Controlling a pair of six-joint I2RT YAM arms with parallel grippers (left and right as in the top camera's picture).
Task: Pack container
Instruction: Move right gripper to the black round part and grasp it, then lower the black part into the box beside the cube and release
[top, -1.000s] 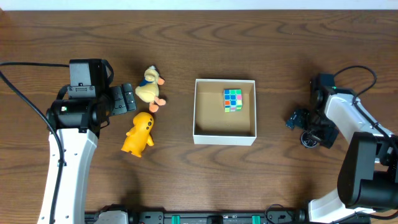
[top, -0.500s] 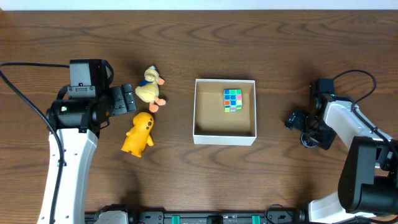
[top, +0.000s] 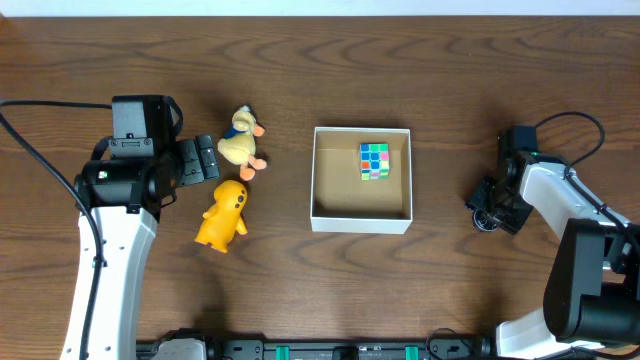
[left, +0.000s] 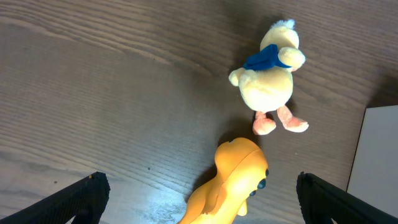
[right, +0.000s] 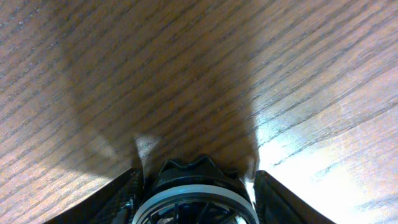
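The container (top: 360, 222), a shallow white-walled box with a tan inside, sits mid-table and holds a multicoloured cube (top: 374, 160) in its far right corner. Left of it lie a pale yellow plush duck (top: 240, 140) with a blue scarf and a yellow-orange plastic duck-like toy (top: 222, 215). Both show in the left wrist view, the plush (left: 267, 81) and the plastic toy (left: 233, 180). My left gripper (top: 203, 160) is open beside them, its fingers (left: 202, 199) well above the table. My right gripper (top: 487, 212) is closing on a black round wheel-like toy (right: 196, 193) on the table.
The container's white corner (left: 379, 162) shows at the right edge of the left wrist view. A black cable (top: 575, 125) loops behind the right arm. Bare wood lies between the container and the right gripper.
The right gripper has begun to close around the black round toy. The left arm and the toys on the left have not moved.
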